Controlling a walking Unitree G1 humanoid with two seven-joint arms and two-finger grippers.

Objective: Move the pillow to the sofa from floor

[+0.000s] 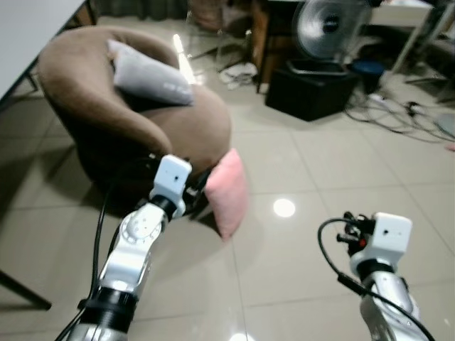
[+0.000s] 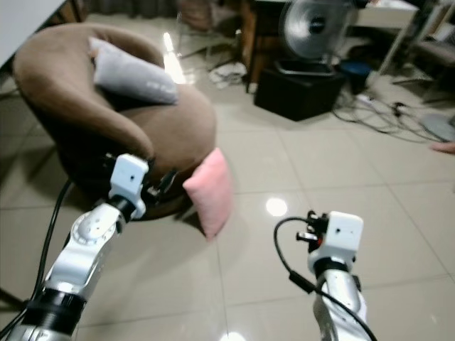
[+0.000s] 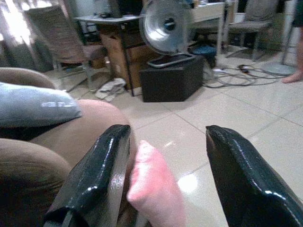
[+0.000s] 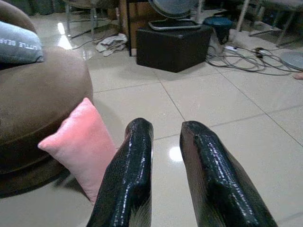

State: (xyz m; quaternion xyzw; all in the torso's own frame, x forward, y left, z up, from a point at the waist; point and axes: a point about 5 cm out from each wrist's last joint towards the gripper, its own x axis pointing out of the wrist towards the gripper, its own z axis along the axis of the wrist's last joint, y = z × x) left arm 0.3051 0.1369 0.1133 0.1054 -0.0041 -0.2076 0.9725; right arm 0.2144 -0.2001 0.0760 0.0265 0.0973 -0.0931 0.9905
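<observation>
The pink pillow (image 1: 229, 190) stands on its edge on the tiled floor (image 1: 320, 177), leaning against the front of the round brown sofa (image 1: 206, 128). On the sofa's seat lies a grey pillow (image 1: 149, 74), tilted against the curved backrest.

The left tool (image 3: 165, 179) is raised just before the pink pillow, at the sofa's front edge. Its two black fingers (image 3: 94, 179) are spread wide apart, released, with the pillow's upper corner showing between them; whether either finger touches the fabric cannot be told. The left arm (image 1: 131, 249) reaches forward from the lower left.

The right tool (image 4: 165, 175) hovers over bare floor to the right of the pillow, well apart from it. Its fingers (image 4: 130, 175) stand close together with a narrow gap, holding nothing.

Beyond the sofa, a black box (image 1: 309, 89) sits on the floor with a round fan (image 1: 330, 28) on top. Loose cables (image 1: 387, 114) trail over the tiles to its right. A crumpled cloth (image 1: 238, 71) lies near the legs of a chair behind the sofa.
</observation>
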